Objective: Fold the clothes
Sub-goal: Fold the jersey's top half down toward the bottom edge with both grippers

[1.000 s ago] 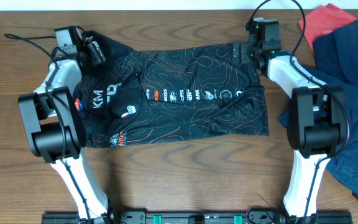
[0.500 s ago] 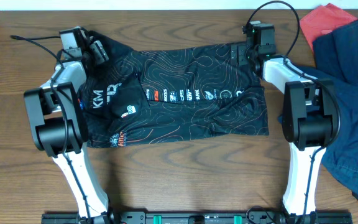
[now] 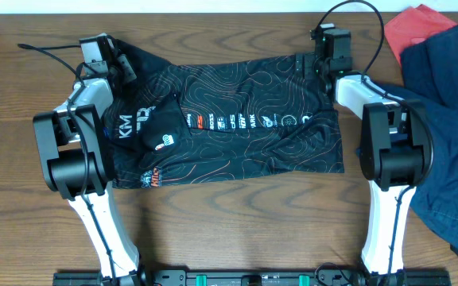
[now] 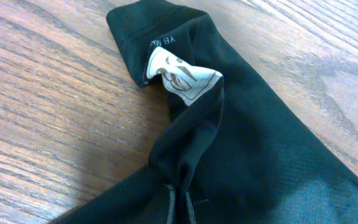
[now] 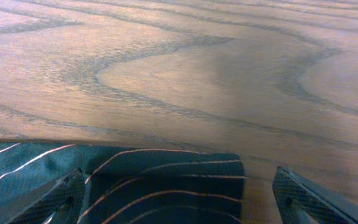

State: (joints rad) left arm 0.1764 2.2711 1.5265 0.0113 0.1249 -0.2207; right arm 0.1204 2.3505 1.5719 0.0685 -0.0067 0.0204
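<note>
Across the middle of the table (image 3: 237, 230) lies the jersey (image 3: 237, 119), spread mostly flat with its long side running left to right. It is black, with thin orange and white wavy lines and a row of small white logos through its centre. A dark flap is folded over on its left part, beside large white letters. Its near edge is well back from the near side of the table. At the far left corner of the jersey sits the left claw (image 3: 122, 65). Seen from the left wrist, the left claw (image 4: 178, 208) is closed tight on the jersey (image 4: 253, 143): the cloth gathers into a sharp pucker at the bottom edge of that view, and the fingers themselves are hidden by it. Beyond the pucker the fabric runs away toward a hemmed corner, where a white label (image 4: 182, 74) sticks out from a fold. At the far right corner sits the right claw (image 3: 318, 67). From the right wrist, the right claw (image 5: 178, 182) is spread wide. One finger shows at each lower corner, and the striped edge of the jersey (image 5: 166, 186) lies between them on bare wood, gripped by neither. Far right on the table lies a navy cloth pile (image 3: 452, 119), reaching from far to near, with a red cloth (image 3: 412, 24) peeking from under its far side. Both are apart from the jersey.
</note>
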